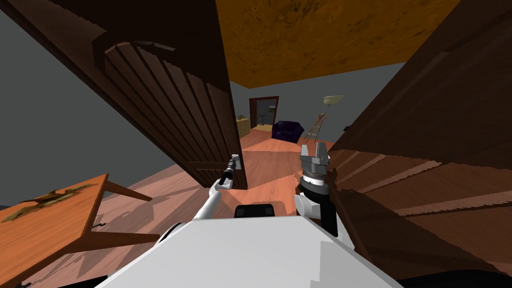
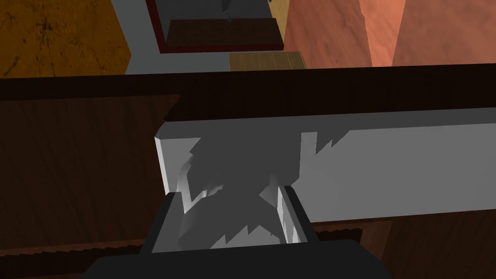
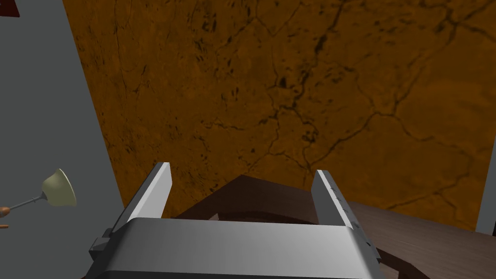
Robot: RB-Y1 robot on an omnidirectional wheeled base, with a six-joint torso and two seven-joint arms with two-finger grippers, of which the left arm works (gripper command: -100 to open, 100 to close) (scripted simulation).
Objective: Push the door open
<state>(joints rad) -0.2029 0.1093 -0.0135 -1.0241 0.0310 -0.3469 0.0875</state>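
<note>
The dark brown panelled door (image 1: pixel 180 110) stands partly swung away from me, its free edge near the middle of the head view. My left gripper (image 1: pixel 235 162) is stretched out to that edge, at the light grey lever handle (image 2: pixel 387 164). In the left wrist view the left gripper (image 2: pixel 232 208) is open, its fingers (image 2: pixel 293 218) pressed up against the handle's end, with the door's face (image 2: pixel 72 160) beside it. My right gripper (image 1: pixel 314 149) is raised near the dark door frame (image 1: pixel 425 150), open and holding nothing (image 3: pixel 242 189).
An orange-brown table (image 1: pixel 50 225) stands close on my left. Through the gap lies a reddish wooden floor (image 1: pixel 270 160), a dark blue armchair (image 1: pixel 287 131), a floor lamp (image 1: pixel 332 100) and a far doorway (image 1: pixel 263 112).
</note>
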